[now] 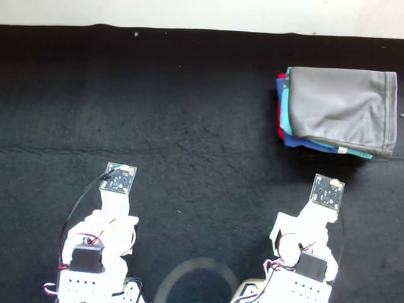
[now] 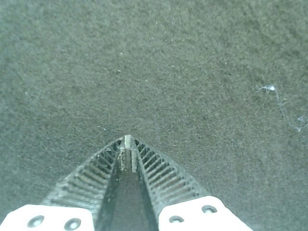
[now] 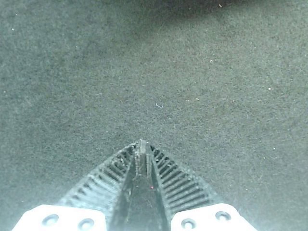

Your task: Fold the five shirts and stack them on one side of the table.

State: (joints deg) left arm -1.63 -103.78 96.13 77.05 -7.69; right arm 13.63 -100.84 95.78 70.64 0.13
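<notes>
The shirts [image 1: 341,110] lie folded in one stack at two o'clock on the black counter [image 1: 189,113], a gray one on top, teal, blue and red edges beneath. The left jaws, at seven o'clock, and the right jaws, at five, are both clenched tip to tip.

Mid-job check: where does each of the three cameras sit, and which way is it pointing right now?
High view: fixed above the table, looking down on the black felt table cover, the stack of folded shirts with a grey one on top and both white arms.
Left wrist view: on the left arm's wrist, looking along the shut left gripper onto the felt.
Right wrist view: on the right arm's wrist, looking along the shut right gripper onto the felt.
Shared: every view shows the felt; each wrist view shows its own gripper over it.
</notes>
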